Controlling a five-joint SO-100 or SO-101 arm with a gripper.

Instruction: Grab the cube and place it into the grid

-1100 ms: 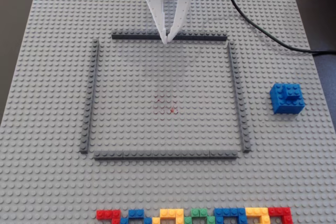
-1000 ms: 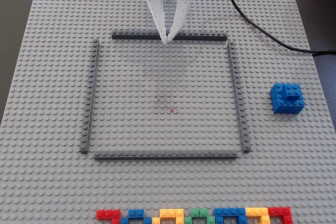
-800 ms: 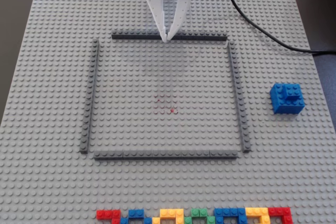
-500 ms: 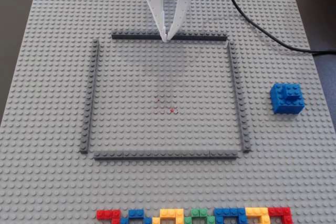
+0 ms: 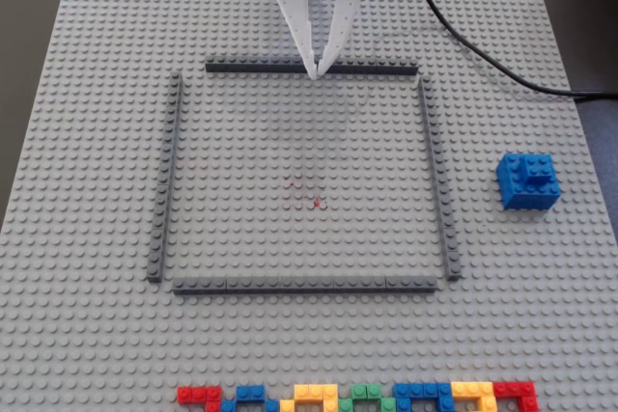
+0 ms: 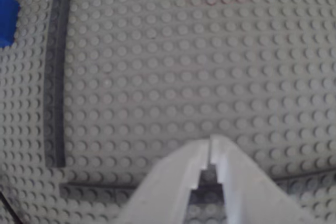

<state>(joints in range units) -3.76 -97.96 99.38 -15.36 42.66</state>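
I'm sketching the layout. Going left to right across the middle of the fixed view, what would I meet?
Left grid strip → red dots → right grid strip → cube.

My cube (image 5: 528,180) is a bright blue studded block with a smaller raised brick on top, sitting upright outside my grid (image 5: 434,151), well to its right in the fixed view. The grid is a square of four thin dark grey strips around light grey studs, with faint red dots (image 5: 311,192) at its middle.
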